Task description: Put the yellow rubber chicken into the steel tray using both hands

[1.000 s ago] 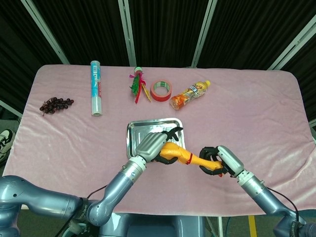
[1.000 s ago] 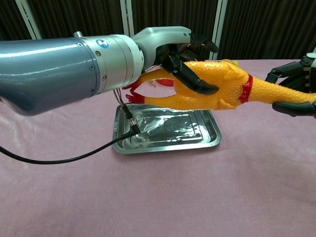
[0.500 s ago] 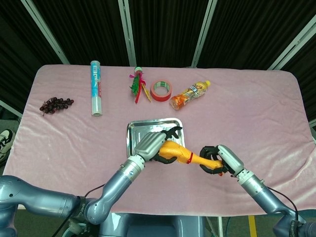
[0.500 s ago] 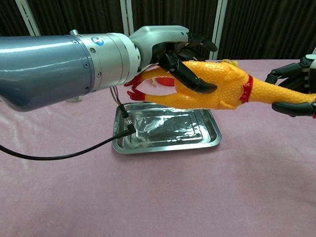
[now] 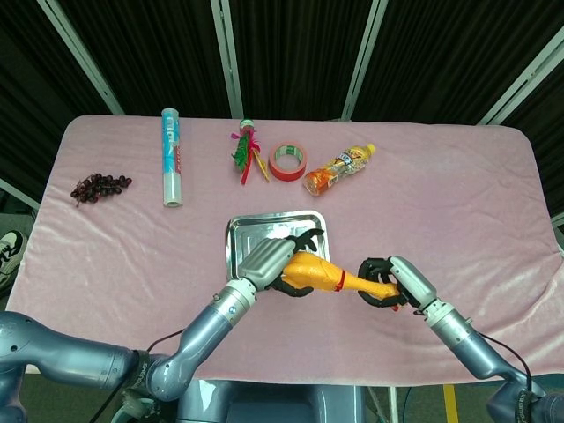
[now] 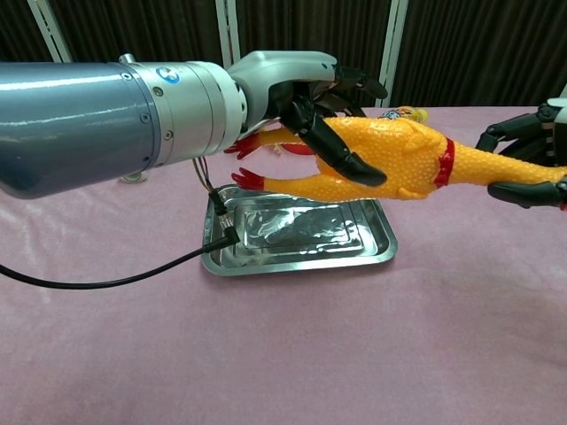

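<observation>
The yellow rubber chicken with the red neck band (image 6: 381,159) is held in the air above the front right part of the rectangular steel tray (image 6: 372,255) — the left hand (image 6: 306,97) grasps its body and the right hand (image 6: 524,164) grasps its head end. Nothing lies inside the tray. Along the far side of the pink cloth-covered table (image 5: 458,203) lie one bunch of dark grapes (image 5: 99,187), one blue-printed roll (image 5: 171,157), one red-and-green feathered toy (image 5: 248,150), one red tape ring (image 5: 287,160) and one orange drink bottle (image 5: 339,169) — all well apart from the tray.

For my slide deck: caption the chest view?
Both hands, left and right, hold the yellow rubber chicken above the steel tray.
</observation>
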Robot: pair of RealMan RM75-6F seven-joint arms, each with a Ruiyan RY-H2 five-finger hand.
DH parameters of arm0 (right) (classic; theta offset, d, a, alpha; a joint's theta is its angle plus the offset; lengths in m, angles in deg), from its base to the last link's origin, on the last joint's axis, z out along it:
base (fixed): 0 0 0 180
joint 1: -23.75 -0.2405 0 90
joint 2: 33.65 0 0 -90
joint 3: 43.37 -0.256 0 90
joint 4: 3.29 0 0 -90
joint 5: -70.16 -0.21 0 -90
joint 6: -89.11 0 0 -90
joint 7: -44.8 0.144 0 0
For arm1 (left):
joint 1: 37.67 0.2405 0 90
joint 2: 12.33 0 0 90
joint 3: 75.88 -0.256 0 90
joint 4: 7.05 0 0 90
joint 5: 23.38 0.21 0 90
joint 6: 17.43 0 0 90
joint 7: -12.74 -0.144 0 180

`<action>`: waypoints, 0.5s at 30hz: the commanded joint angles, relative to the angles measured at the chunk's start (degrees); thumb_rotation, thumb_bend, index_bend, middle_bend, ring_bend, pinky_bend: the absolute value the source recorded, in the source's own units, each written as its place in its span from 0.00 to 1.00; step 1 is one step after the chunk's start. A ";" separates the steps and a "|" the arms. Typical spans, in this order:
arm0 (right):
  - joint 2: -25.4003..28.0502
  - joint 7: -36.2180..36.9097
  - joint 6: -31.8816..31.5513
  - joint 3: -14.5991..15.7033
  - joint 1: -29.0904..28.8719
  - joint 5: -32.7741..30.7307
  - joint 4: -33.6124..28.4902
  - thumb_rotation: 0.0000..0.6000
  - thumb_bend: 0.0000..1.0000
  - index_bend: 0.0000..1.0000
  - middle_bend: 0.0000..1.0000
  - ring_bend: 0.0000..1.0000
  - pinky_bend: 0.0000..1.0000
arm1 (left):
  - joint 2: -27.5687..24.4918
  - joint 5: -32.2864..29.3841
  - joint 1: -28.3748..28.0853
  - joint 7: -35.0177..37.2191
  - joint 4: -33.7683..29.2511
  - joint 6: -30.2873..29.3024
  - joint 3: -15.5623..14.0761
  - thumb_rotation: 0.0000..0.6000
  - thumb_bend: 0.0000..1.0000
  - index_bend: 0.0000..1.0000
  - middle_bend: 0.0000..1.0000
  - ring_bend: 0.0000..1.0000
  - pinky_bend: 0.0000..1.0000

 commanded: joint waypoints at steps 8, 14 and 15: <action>0.03 0.85 0.05 -0.06 -0.15 0.24 0.10 1.00 0.73 1.00 0.75 0.68 0.88 | -0.06 -1.14 -0.45 -0.22 0.79 -0.02 -0.24 1.00 0.04 0.09 0.26 0.24 0.34; 0.35 0.72 -0.39 0.06 -0.06 0.71 -0.46 1.00 0.73 1.00 0.75 0.68 0.88 | 1.52 -1.19 -1.19 -0.58 2.14 -1.29 0.09 1.00 0.27 0.19 0.32 0.30 0.37; 0.37 0.74 -0.45 0.08 -0.05 0.76 -0.50 1.00 0.73 1.00 0.75 0.68 0.88 | 1.70 -1.23 -1.27 -0.62 2.29 -1.45 0.16 1.00 0.32 0.23 0.37 0.34 0.40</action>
